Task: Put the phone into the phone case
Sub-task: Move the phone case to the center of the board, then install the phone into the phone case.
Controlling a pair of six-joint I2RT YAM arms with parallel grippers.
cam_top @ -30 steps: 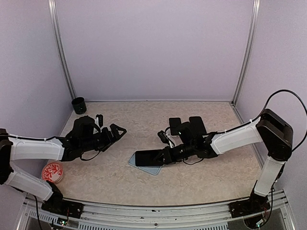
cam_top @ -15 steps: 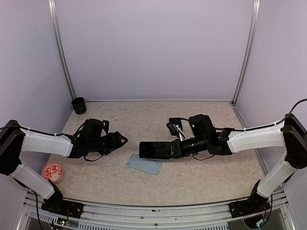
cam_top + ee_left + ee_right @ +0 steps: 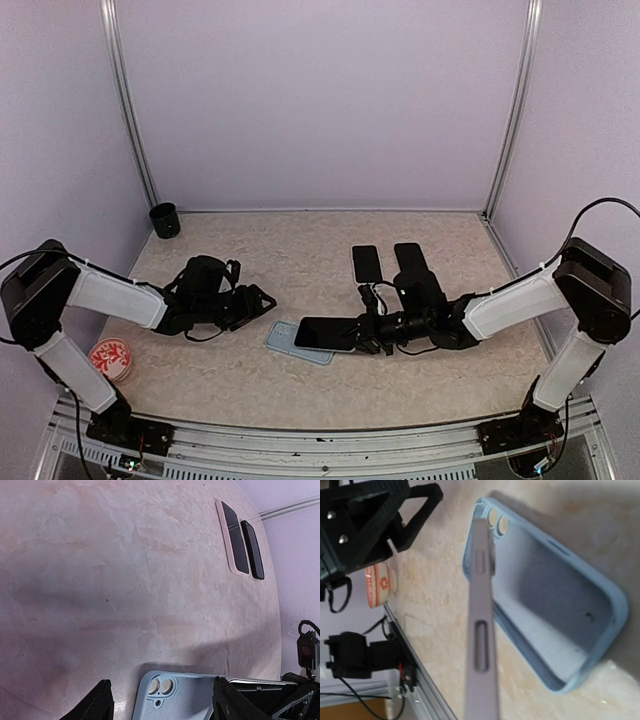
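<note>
While the right end effector (image 3: 366, 334) clamps the phone (image 3: 325, 333), the left end effector (image 3: 262, 303) gapes, seemingly empty.

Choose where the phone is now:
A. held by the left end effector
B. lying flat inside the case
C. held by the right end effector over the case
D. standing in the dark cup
C: the right end effector grips the phone over the blue case, and the right wrist view shows the inside of the case empty.

Right end effector (image 3: 360, 335) holds phone (image 3: 322, 333) over phone case (image 3: 283, 339); left end effector (image 3: 264, 299) beside.
</note>
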